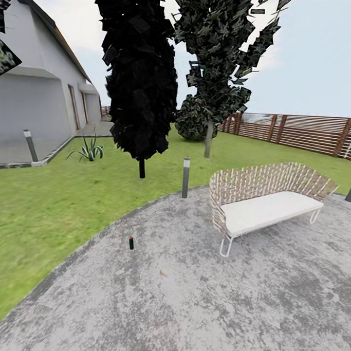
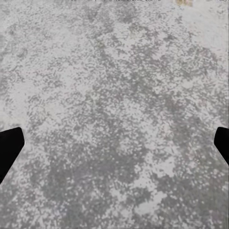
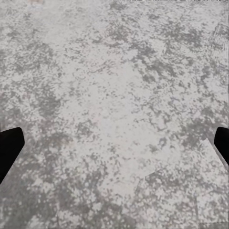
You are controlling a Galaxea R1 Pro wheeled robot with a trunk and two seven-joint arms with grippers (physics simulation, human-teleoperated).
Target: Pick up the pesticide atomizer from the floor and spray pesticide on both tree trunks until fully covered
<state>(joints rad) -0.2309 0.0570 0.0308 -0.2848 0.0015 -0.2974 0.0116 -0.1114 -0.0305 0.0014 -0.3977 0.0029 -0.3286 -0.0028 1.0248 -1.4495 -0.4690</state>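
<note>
Approach to the bottle, seen from my own cameras. Nearest, both wrist cameras look straight down on the floor (image 1: 199,310): the left gripper (image 2: 114,148) and right gripper (image 3: 114,148) each show 2 dark fingers spread wide at the frame edges, holding nothing. Ahead, the pesticide atomizer (image 1: 131,242) stands upright on the paving, near its curved edge with the lawn (image 1: 50,200), well apart from the bench (image 1: 266,206). Beyond it stand a bollard (image 1: 185,177) and a dark conifer (image 1: 142,76). I judge the step as driving in; I should stop squarely facing the bottle, then lower 1 arm.
</note>
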